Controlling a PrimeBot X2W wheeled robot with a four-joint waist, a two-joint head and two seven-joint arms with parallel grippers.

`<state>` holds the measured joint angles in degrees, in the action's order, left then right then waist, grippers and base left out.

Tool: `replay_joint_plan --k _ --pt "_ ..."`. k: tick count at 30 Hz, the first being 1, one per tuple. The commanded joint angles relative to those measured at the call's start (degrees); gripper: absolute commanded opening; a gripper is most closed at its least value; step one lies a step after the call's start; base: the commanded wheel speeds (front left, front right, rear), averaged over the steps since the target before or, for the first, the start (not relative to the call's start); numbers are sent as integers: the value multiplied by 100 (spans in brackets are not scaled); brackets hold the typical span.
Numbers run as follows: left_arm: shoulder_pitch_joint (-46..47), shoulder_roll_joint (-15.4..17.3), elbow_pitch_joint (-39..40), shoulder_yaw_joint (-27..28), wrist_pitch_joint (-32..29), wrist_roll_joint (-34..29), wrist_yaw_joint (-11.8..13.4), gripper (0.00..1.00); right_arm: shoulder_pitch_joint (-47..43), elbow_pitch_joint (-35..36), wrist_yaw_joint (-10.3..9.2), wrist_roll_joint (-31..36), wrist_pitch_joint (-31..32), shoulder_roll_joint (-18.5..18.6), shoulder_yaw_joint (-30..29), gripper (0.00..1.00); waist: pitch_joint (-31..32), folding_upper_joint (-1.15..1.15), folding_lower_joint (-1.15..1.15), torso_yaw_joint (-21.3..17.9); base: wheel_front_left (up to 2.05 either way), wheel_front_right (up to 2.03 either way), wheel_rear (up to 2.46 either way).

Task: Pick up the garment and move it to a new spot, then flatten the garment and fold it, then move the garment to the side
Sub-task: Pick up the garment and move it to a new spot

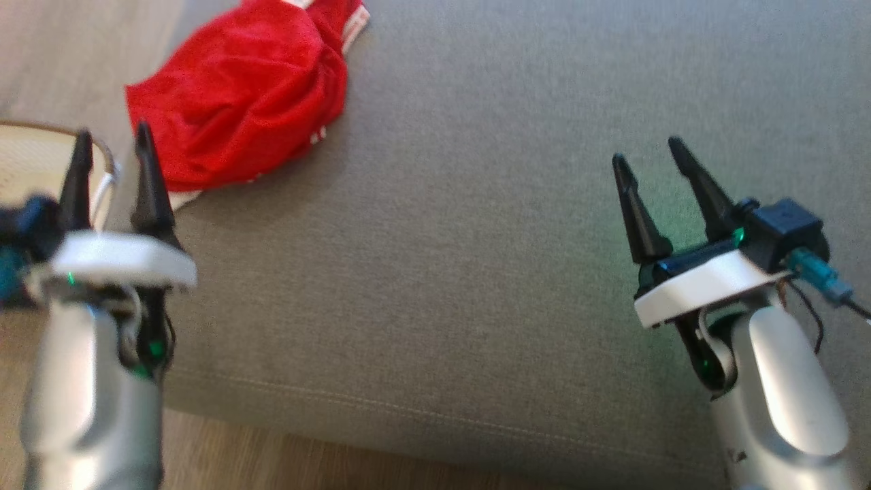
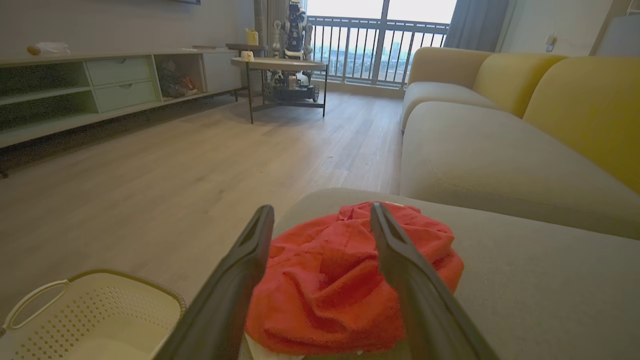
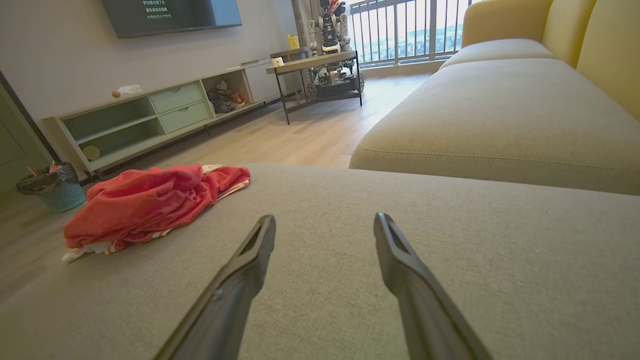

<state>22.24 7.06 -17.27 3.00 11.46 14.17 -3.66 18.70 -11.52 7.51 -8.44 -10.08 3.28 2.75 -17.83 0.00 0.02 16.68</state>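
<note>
We note the red garment [image 1: 238, 95] lying crumpled (white trim at its edges) on the grey cushion [image 1: 476, 238], at its left edge. The left gripper [image 1: 113, 133] hovers at that same edge near the garment, fingers spread wide, holding nothing. The right gripper [image 1: 646, 151] is over the cushion's right part, equally wide and empty. A cream basket [image 2: 100, 310] stands beside the cushion's left edge.

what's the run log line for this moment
red garment: crumpled on grey cushion | left gripper: open, facing it | right gripper: open, empty
</note>
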Motion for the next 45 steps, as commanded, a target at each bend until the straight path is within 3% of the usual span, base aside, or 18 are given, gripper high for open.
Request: replay_joint_plan --k 1,9,16,17,18,24,30,39,45 --pt "388 271 -37 202 -148 85 -47 100 152 287 -2 65 43 -40 141 100 -401 0 -2 -222 0 0 0" --pt "1847 690 -1857 -42 -1231 330 -269 100 281 848 -2 225 303 -40 192 100 -920 0 -2 -488 0 0 0" --pt "2408 905 -2925 -279 -1609 190 -284 100 265 963 -2 207 337 -40 184 100 -1028 0 -2 -628 0 0 0" --pt "2469 937 -3047 -335 -1602 151 -292 60 265 959 -2 198 331 -40 186 100 -1027 0 -2 -645 0 0 0" --pt "2522 959 -3139 -363 -1536 141 -300 0 264 947 -2 186 320 -40 187 100 -1016 0 -2 -660 0 0 0" --pt "2749 1090 -3302 -327 -519 74 -197 0 232 784 -2 59 209 -40 179 100 -780 0 -2 -709 0 0 0" --pt "2835 1121 -2836 -275 241 147 -252 0 181 470 -2 -217 4 -40 220 100 -246 0 -2 -774 0 0 0" --pt "2552 1011 -830 -144 347 373 -304 0 114 -42 -2 -702 -324 -40 270 100 530 0 -2 -1175 0 0 0" --pt "2299 662 330 -415 -343 741 -327 0 114 -271 -2 -956 -447 -40 261 100 837 0 -2 -1597 0 0 0"
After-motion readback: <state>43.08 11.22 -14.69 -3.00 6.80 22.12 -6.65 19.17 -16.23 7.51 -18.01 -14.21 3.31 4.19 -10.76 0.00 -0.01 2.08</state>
